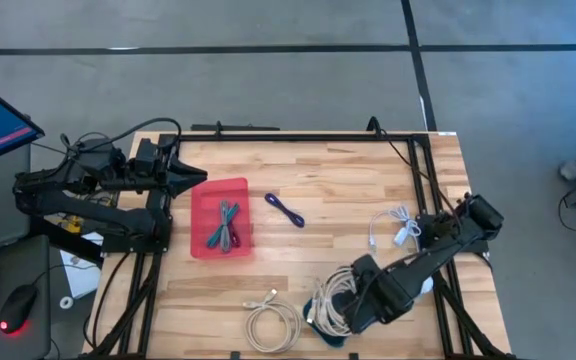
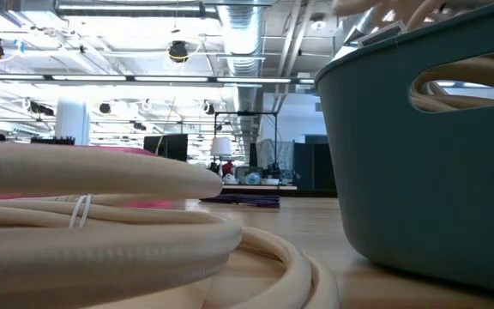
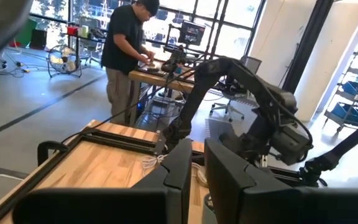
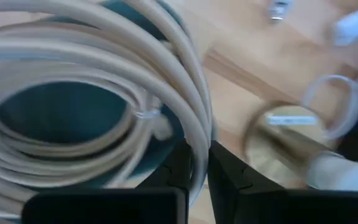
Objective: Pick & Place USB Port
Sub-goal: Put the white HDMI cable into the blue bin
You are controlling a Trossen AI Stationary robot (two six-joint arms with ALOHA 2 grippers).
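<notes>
The wooden table (image 1: 318, 230) stands on a grey floor. At 5 o'clock, the right gripper (image 1: 340, 312) is closed on a beige cable coil (image 4: 92, 81) over the teal bin (image 4: 55, 118); this seems the placing step, so next it must release. The coil lies flat, without clear long axis. At 9 o'clock the left gripper (image 1: 196, 179) waits near the red tray (image 1: 220, 190), nearly closed and empty.

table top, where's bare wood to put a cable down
Free: the back strip of the table behind the purple cable, and the middle between the red tray and white cable. Crowded: the front, with the cream coil, teal bin and right hand.
</notes>
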